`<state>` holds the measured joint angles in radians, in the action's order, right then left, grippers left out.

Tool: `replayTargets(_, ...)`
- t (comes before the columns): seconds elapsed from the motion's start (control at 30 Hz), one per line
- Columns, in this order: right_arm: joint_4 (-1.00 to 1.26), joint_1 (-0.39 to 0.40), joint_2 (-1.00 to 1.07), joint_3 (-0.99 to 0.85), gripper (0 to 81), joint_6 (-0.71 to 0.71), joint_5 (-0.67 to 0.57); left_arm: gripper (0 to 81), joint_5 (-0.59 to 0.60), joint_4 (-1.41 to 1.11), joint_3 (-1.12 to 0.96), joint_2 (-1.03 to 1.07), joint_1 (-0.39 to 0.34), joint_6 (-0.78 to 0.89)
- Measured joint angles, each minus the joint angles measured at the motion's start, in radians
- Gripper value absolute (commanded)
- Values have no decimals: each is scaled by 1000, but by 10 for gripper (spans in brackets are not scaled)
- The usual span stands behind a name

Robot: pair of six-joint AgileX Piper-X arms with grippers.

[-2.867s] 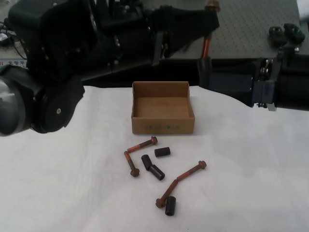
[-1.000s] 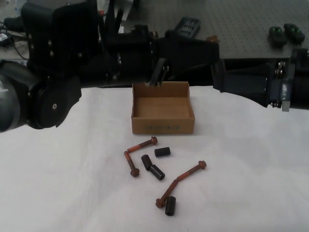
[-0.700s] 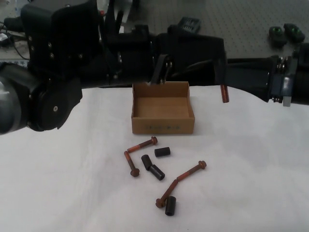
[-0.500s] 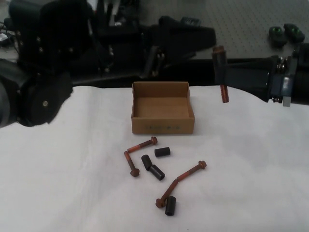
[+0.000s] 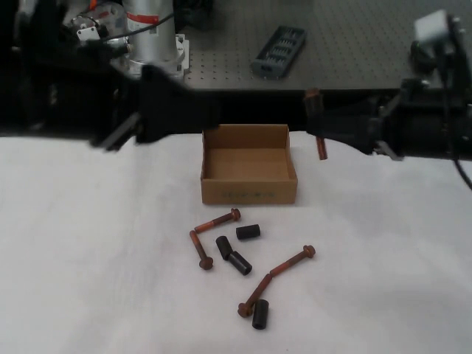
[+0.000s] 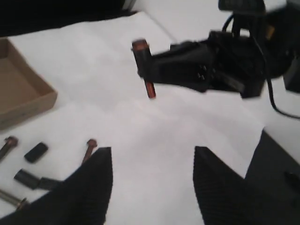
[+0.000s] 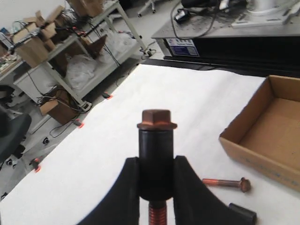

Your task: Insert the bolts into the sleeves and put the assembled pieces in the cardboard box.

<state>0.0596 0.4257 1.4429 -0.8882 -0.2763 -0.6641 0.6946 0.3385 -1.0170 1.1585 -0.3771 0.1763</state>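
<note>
From the high view, the open cardboard box [image 5: 248, 193] stands on the white cloth [image 5: 88, 243]. The right arm comes in from the right side, and the right gripper [image 5: 318, 124] is closed on an assembled bolt and sleeve [image 5: 321, 150]. The piece hangs roughly upright, head up, just beside the box's right rear corner and above the cloth. The left arm [image 5: 162, 110] lies across the left side, behind the box's rear edge. In front of the box, four loose bolts [image 5: 217, 220] and four loose sleeves [image 5: 248, 232] lie scattered on the cloth

From the left wrist view, the left gripper [image 6: 152, 150] has its two fingers [image 6: 96, 183] spread wide apart with nothing between them, above the cloth. Farther off, the right gripper holds the assembled piece with its threaded end pointing down. A corner of the box, a bolt head and some sleeves lie off to one side

From the right wrist view, the right gripper's fingers [image 7: 129, 187] clamp the black sleeve from both sides. The bolt's hexagonal head sits on top of the sleeve and the thread sticks out below. The box, one loose bolt and one loose sleeve lie on the cloth beyond
</note>
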Motion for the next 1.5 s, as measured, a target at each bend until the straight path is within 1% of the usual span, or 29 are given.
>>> replayTargets(0.03,0,0,78,-64,25,0,10,384,-6,11,0,-22,2,0)
replayTargets(0.1,-2,0,165,-141,25,0,41,384,-67,102,0,-70,2,-36)
replayTargets(0.13,-2,0,210,-182,25,0,46,384,-72,142,0,-87,2,-37)
replayTargets(0.17,-2,0,210,-182,25,0,46,384,-87,171,0,-105,2,-42)
replayTargets(0.2,-2,0,257,-224,25,0,50,384,-109,201,0,-121,2,-47)
replayTargets(0.23,-11,0,303,-270,25,0,51,384,-122,225,0,-136,2,-47)
replayTargets(0.27,-33,0,384,-354,25,0,54,384,-133,240,0,-149,2,-52)
replayTargets(0.33,-89,0,498,-483,25,-2,60,384,-142,265,0,-170,2,-63)
replayTargets(0.5,-189,0,676,-678,25,-4,79,384,-146,282,0,-189,2,-68)
replayTargets(0.7,-298,26,846,-825,25,-1,117,384,-150,292,0,-189,2,-68)
replayTargets(0.87,-302,36,877,-839,25,0,122,384,-153,294,0,-189,2,-68)
replayTargets(0.97,-309,38,884,-840,10,14,122,384,-155,294,0,-189,2,-77)
replayTargets(1.07,-313,38,884,-845,134,46,126,384,-176,294,0,-189,2,-113)
replayTargets(1.13,-317,38,884,-845,248,54,139,384,-188,294,0,-189,2,-120)
replayTargets(1.17,-319,38,884,-845,290,53,146,384,-196,294,0,-189,2,-122)
replayTargets(1.2,-323,38,884,-845,309,53,150,384,-200,294,0,-189,2,-123)
replayTargets(1.33,-340,38,884,-847,304,56,156,384,-205,294,0,-189,2,-125)
replayTargets(1.5,-374,38,870,-847,304,62,110,384,-205,294,0,-189,2,-125)
